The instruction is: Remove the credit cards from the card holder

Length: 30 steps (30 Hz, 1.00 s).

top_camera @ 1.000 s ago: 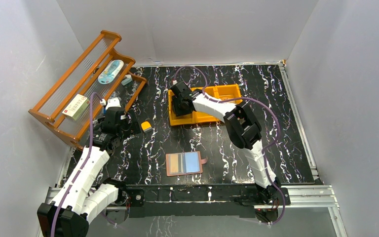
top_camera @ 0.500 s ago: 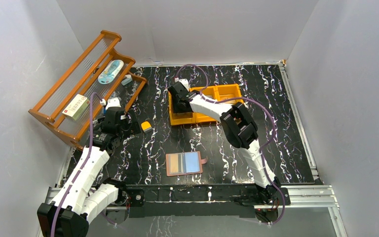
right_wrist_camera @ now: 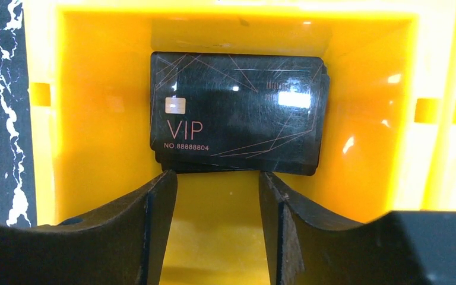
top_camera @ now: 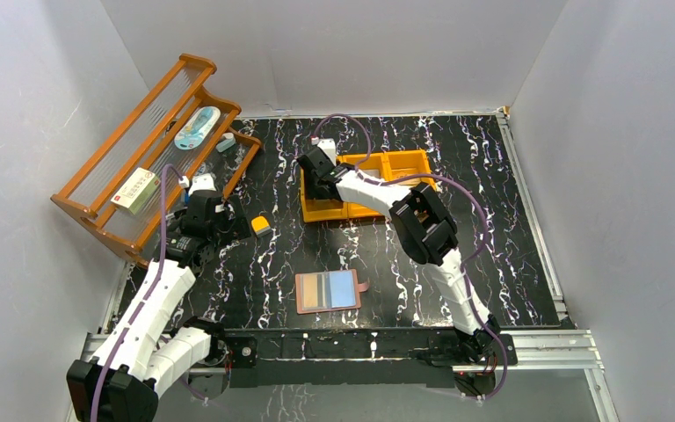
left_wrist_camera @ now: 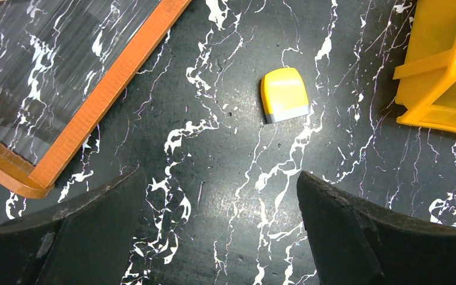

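Observation:
The salmon-pink card holder (top_camera: pixel 328 291) lies open on the table near the front, its snap tab to the right. Tan and brown credit cards (top_camera: pixel 315 291) show in its left slots beside the pale blue lining. A stack of dark "VIP" credit cards (right_wrist_camera: pixel 236 113) lies in the left compartment of the orange tray (top_camera: pixel 404 163). My right gripper (top_camera: pixel 316 180) is open and empty just above that stack, fingertips at its near edge in the right wrist view (right_wrist_camera: pixel 218 178). My left gripper (top_camera: pixel 224 220) is open and empty over bare table (left_wrist_camera: pixel 219 178).
A small yellow-and-white block (top_camera: pixel 261 225) lies ahead of the left gripper (left_wrist_camera: pixel 284 94). A wooden rack (top_camera: pixel 154 149) with a box and a pouch stands at the back left; its frame (left_wrist_camera: pixel 95 101) is near the left fingers. The tray's corner (left_wrist_camera: pixel 445 71) shows at the right.
My right gripper has shifted a little left and farther back inside the tray's left compartment, with its elbow following. The left arm and the card holder have not moved.

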Each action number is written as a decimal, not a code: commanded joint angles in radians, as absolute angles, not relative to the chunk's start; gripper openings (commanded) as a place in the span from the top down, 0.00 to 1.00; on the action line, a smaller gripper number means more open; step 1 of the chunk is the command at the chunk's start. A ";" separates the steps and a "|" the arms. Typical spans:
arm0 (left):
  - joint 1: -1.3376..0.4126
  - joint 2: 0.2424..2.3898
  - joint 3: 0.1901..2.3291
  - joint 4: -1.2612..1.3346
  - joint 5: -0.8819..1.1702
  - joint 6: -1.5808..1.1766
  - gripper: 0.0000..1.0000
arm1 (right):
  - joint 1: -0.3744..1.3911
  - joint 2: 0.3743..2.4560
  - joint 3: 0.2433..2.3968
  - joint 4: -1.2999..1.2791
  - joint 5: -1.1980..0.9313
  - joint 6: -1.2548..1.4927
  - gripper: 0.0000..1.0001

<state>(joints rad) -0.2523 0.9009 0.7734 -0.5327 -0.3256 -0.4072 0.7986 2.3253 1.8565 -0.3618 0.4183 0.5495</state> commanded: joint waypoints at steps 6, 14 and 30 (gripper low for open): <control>-0.249 0.897 0.782 -0.551 -0.342 -0.399 0.02 | 0.796 2.203 1.821 -0.333 0.286 0.550 0.31; -0.250 0.898 0.782 -0.551 -0.338 -0.397 0.02 | 0.796 2.151 1.814 -0.348 0.259 0.536 0.31; -0.249 0.909 0.782 -0.551 -0.340 -0.396 0.02 | 0.910 1.758 1.407 -0.327 0.287 0.616 0.32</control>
